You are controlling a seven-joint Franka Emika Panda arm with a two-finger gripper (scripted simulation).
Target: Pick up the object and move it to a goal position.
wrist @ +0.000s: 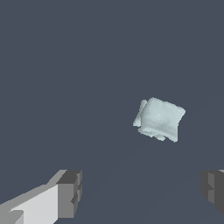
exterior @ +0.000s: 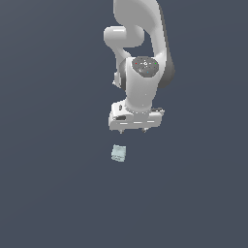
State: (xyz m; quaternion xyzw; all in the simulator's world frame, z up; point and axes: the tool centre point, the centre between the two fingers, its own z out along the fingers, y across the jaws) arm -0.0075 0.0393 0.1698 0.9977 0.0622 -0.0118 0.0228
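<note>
Dark slate ground fills both views. Just below frame centre in the exterior view, the object (exterior: 118, 153) lies apart from the gripper (exterior: 132, 130) above it; squarish, slightly skewed, no clear long axis. Wrist view shows the fingers (wrist: 70, 193) spread wide, holding nothing.

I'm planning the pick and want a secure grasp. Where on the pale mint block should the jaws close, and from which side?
Come straight down from above and close across the middle of the pale mint block, on two opposite flatter sides. It lies alone on the floor, is blocky, and looks narrower than the open gripper, so it should fit. Its bumpy surface makes corners a poorer choice.
</note>
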